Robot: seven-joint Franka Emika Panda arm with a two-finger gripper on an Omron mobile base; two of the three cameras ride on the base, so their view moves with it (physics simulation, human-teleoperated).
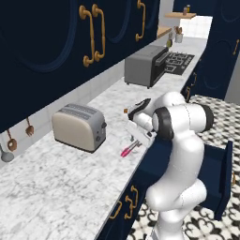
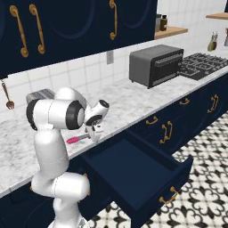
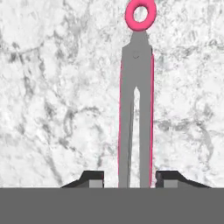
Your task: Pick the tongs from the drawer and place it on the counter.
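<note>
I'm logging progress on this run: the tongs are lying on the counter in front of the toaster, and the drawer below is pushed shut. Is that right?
Not quite: the drawer is pulled wide open, not shut, as the right base view shows. The rest holds: the tongs are on the counter in front of the toaster, with the gripper open around them.

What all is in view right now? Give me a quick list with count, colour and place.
tongs: one, pink with grey arms, over the counter near its front edge, between the gripper's fingers
counter: one, white-grey marble
drawer: one, navy, pulled open
toaster: one, beige-grey, on counter by the wall
toaster oven: one, dark grey, farther along
stovetop: one, black, beyond it
hanging spoons: brass and steel, on the wall
gripper: one, fingers apart either side of the tongs
</note>
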